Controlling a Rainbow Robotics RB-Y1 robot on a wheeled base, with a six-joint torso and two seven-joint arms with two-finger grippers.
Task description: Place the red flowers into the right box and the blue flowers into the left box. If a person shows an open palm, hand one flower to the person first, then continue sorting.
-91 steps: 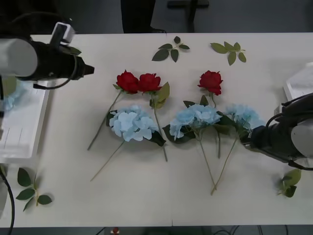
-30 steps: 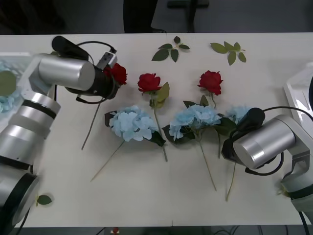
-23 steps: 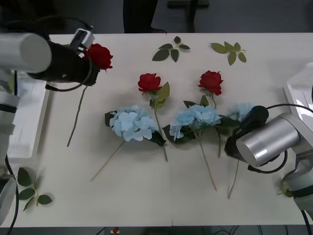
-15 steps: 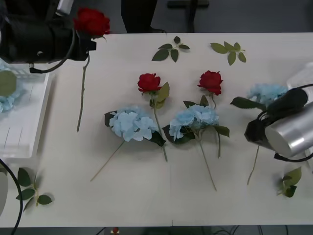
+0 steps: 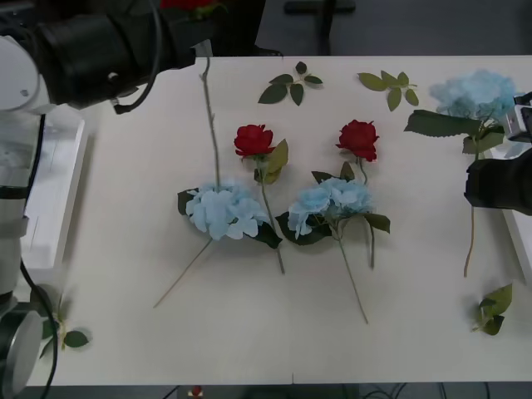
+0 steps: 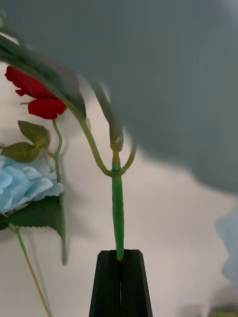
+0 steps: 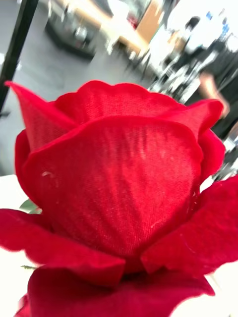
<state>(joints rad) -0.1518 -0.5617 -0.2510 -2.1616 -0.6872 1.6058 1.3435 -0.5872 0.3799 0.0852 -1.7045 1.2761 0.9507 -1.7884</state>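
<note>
Red rose (image 7: pixel 116 198) is lifted off the table (image 5: pixel 249 332) at the top of the front view, left of centre, stem (image 5: pixel 211 125) hanging down toward a blue cluster (image 5: pixel 223 209); it's on the left gripper (image 5: pixel 187 29), finger state can't tell. Right gripper (image 6: pixel 119 257) pinches a blue flower (image 5: pixel 475 91) by its stem, fingers pressed together, raised at the table's right edge. Two roses (image 5: pixel 253 140) and two blue clusters lie mid-table. Left box (image 5: pixel 58 199) sits at the left edge.

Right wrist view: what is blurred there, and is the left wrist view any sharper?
Right wrist view: the held stem is sharp, while a grey smear covers the upper part. Left wrist view: the red rose is crisp enough to show fabric weave, and the room behind is out of focus.
</note>
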